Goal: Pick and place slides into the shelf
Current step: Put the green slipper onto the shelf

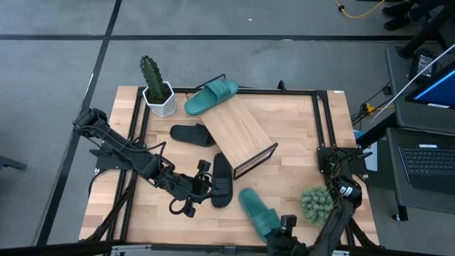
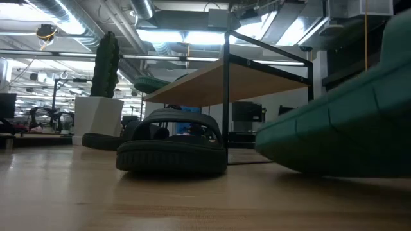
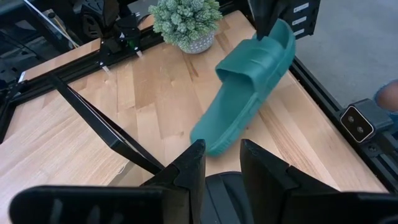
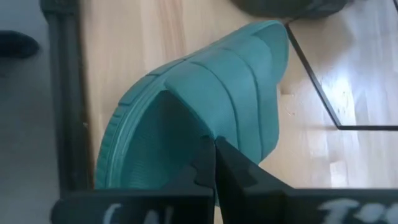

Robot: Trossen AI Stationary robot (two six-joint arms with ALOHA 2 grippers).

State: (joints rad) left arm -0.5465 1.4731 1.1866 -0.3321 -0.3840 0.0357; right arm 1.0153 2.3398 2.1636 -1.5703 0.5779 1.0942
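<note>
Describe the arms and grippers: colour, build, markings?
Both arms are black and jointed, with chunky segments. Left gripper has two thick, wedge-shaped black fingers. Right gripper has matching dark fingers, and its body carries pale lettering, too blurred to read. Left arm shows exposed black cabling.

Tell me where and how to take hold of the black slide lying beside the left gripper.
Grip the black slide by one long side edge of its sole, or across its wide strap, coming down from above. It lies flat on the table, sole down, with its strap arched clear of the footbed, so fingers can close there. The left gripper is already next to it.
</note>
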